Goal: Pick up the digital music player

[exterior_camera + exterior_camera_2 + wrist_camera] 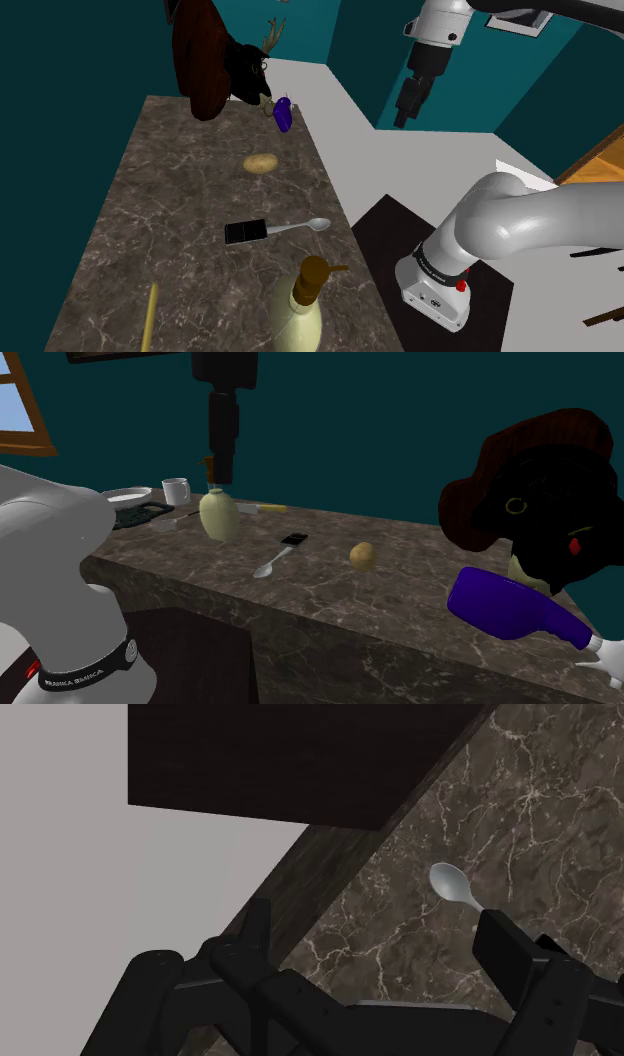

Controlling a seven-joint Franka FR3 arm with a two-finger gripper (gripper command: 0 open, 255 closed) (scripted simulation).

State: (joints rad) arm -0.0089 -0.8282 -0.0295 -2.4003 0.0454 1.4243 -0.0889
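Black two-finger pincer (401, 120) hangs high off the dark marbled counter (180, 200) edge; fingers apart, empty. Flat black rectangular music player (245, 233) lies just beside a silver spoon (300, 227).

Home kitchen, most likely: long dark brown marble counter (180, 200) against teal painted walls (400, 432), carrying a silver metal spoon (300, 227), tan potato (261, 163), white mug (177, 490) and white round plate (127, 497); wood-framed window (20, 412) nearby.
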